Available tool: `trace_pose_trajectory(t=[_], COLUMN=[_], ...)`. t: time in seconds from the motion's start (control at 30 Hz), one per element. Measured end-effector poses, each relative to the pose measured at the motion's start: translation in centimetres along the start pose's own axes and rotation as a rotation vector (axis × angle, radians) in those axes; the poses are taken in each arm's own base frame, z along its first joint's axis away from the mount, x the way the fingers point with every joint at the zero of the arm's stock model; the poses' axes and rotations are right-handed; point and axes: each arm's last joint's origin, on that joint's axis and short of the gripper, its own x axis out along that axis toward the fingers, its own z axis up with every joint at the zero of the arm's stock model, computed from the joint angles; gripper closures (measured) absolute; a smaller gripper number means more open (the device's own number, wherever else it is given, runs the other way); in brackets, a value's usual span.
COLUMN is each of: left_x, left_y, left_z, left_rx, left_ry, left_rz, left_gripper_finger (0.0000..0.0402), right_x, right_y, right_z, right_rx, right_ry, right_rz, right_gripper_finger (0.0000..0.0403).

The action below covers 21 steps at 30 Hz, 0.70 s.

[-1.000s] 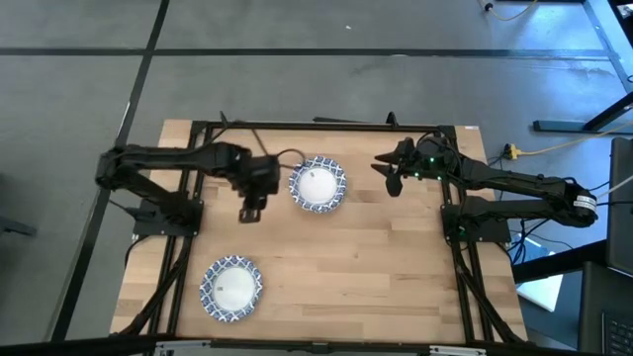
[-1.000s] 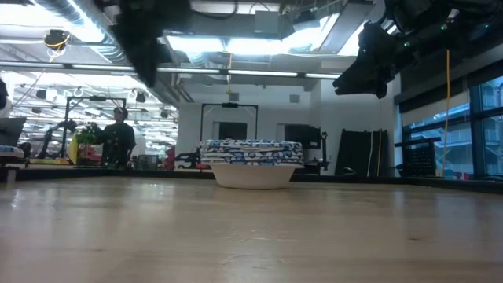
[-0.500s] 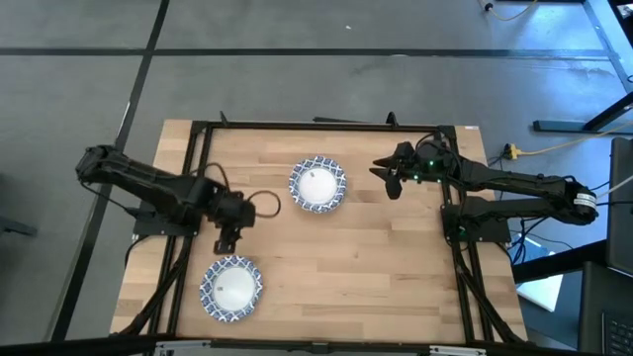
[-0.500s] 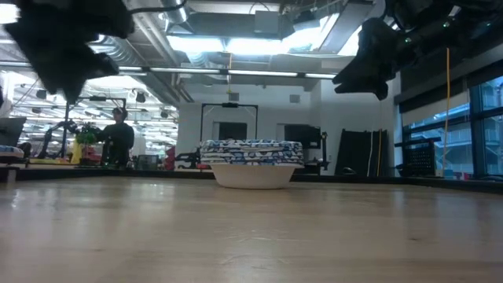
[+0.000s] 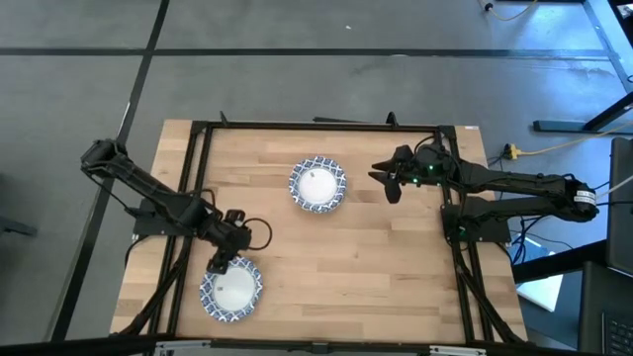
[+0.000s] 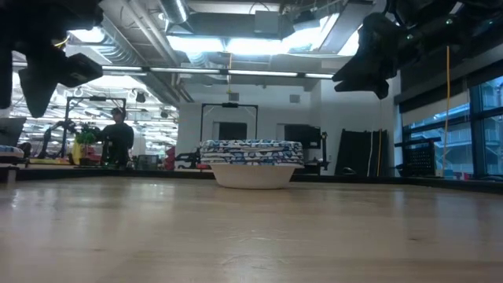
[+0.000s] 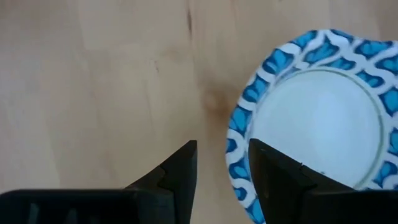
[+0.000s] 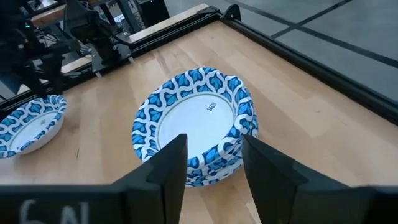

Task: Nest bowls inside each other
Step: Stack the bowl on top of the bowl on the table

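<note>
Blue-and-white patterned round bowl stack [image 5: 317, 184] mid-desk; left gripper [image 5: 222, 259] slightly open, empty, over single blue-rimmed bowl [image 5: 231, 288]'s edge; right gripper [image 5: 386, 182] parted, empty, beside stack.

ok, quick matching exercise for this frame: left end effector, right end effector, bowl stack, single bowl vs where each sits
Things:
1. left end effector
2. right end effector
3. bowl stack
4. single bowl

Places:
A. table's near-left corner area
B. raised beside the stack, on its right
C. far middle of the table
D. over the single bowl's rim, fingers apart

Pairs: 1-D, 2-B, 3-C, 4-A
</note>
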Motion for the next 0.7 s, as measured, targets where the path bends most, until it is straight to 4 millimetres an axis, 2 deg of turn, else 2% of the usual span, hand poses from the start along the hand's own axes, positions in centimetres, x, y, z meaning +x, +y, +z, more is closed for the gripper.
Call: trace_pose_trajectory(t=[0.27,0.47,0.7], left_x=[1.6,3.2,4.4], left_y=[-0.2,-0.7,-0.8], left_z=[0.2,1.1,1.0], left_rx=[-0.018,0.006,0.018], left_ry=[0.063,0.059,0.119], left_rz=[0.022,-0.038,-0.046], left_gripper_finger=[0.0264,0.0264,0.0264], right_x=[0.0,0.0,0.0], right_y=[0.0,0.0,0.0], right_z=[0.0,0.0,0.0], right_rx=[0.02,0.021,0.021], right_ry=[0.0,0.0,0.001], right_rz=[-0.001,-0.002,-0.002], right_gripper_finger=[0.0249,0.0249,0.0249])
